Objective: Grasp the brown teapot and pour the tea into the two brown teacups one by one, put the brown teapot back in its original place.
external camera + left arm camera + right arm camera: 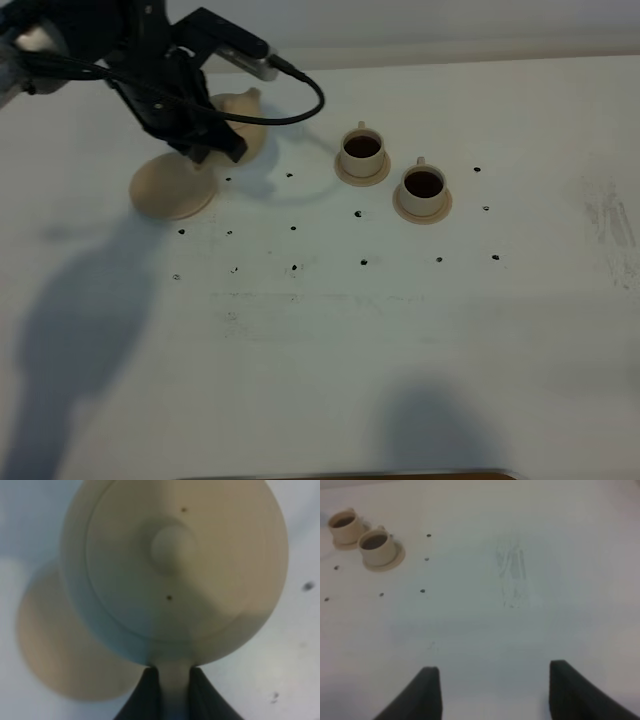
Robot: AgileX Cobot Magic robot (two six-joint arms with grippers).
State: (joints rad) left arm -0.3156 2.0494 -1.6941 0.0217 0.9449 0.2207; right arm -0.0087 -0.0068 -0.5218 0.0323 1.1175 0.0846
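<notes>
Teapot in hand, both cups look full.
My left tool (pixel 170 680) clamps the brown teapot (pixel 175 565) by its handle; glazed ceramic, probably slippery, heavy, fragile.

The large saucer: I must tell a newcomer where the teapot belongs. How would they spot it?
On the white table, look left of the two dark-filled tan ceramic teacups. The flat round pale tan saucer lies empty, wider than theirs, beside the lifted teapot.
</notes>
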